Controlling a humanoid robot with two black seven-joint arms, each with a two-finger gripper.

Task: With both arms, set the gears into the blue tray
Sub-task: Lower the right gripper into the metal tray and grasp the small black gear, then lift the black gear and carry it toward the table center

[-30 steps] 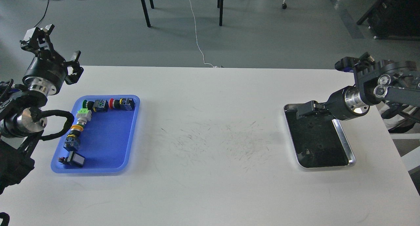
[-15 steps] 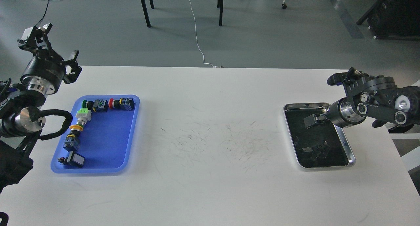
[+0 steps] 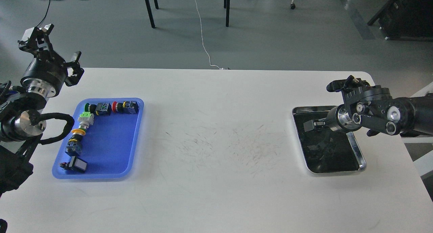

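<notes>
The blue tray (image 3: 111, 141) lies at the table's left, with colourful push-button switches (image 3: 101, 108) along its far and left sides. My left gripper (image 3: 54, 49) hangs open above the table's far left corner, beyond the blue tray, with nothing between its fingers. My right gripper (image 3: 310, 124) reaches in from the right, low over the far left part of the silver tray (image 3: 361, 156). It is small and dark, so its jaws cannot be told apart. On the tray's dark, reflective bottom I cannot make out the gears.
The white table (image 3: 216, 179) carries fine dark scratches in its middle. Table legs and a white cable (image 3: 202, 30) stand on the floor beyond the far edge. My right arm's thick wrist (image 3: 375, 114) hangs over the silver tray's far right rim.
My right arm has swung down and left, bringing its gripper lower over the silver tray. My left gripper has held still.
</notes>
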